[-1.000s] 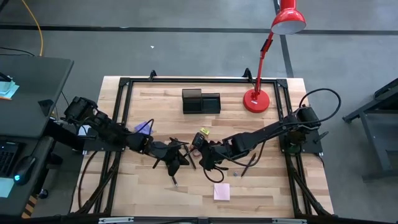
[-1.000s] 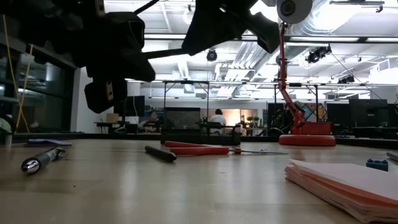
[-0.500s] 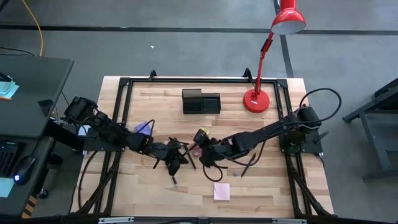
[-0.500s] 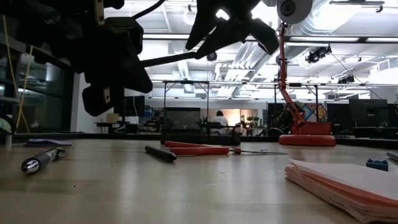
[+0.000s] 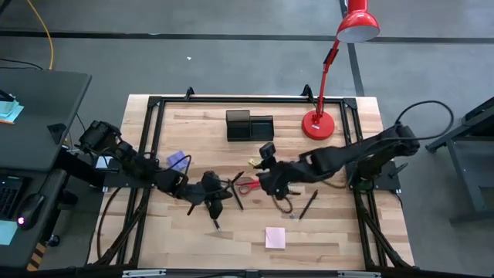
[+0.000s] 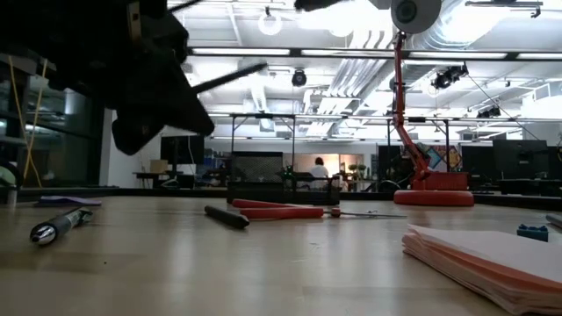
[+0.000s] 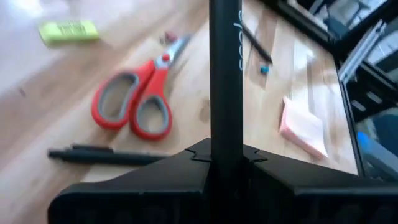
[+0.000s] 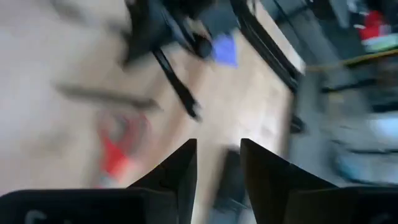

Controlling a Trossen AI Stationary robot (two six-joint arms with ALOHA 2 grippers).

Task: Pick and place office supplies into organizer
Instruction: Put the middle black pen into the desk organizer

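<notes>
My left gripper (image 5: pixel 211 194) is over the table's middle, shut on a thin dark pen (image 7: pixel 225 74). My right gripper (image 5: pixel 262 177) hangs open above the red-handled scissors (image 5: pixel 247 185) and holds nothing. The scissors lie flat beside a loose pen (image 7: pixel 106 155). A tiny yellow piece (image 5: pixel 252 161) lies just beyond them. More pens lie at the right (image 5: pixel 309 205) and near the front (image 5: pixel 216 224). The pink note pad (image 5: pixel 275 237) sits near the front edge and the purple pad (image 5: pixel 177 162) on the left. The black organizer (image 5: pixel 249 126) stands at the far side. My left gripper pinches the dark pen between its two fingers (image 7: pixel 186 174). The pen's shaft (image 7: pixel 225 124) sticks out forward past the fingertips. In the low view the pen (image 6: pixel 228 77) is lifted clear of the table and slants upward from the gripper (image 6: pixel 149 79).
The red desk lamp's round base (image 5: pixel 318 123) stands at the far right, its arm leaning over the table's far edge. A black frame (image 5: pixel 154 104) runs around the tabletop. A small blue piece (image 6: pixel 531 232) lies by the pink pad (image 6: pixel 487 259).
My right gripper has risen and pulled back toward the table's right and far side, leaving the top of the low view and uncovering the scissors. My left gripper has tipped a little, and the held pen now slants more steeply. The purple pad shows more fully.
</notes>
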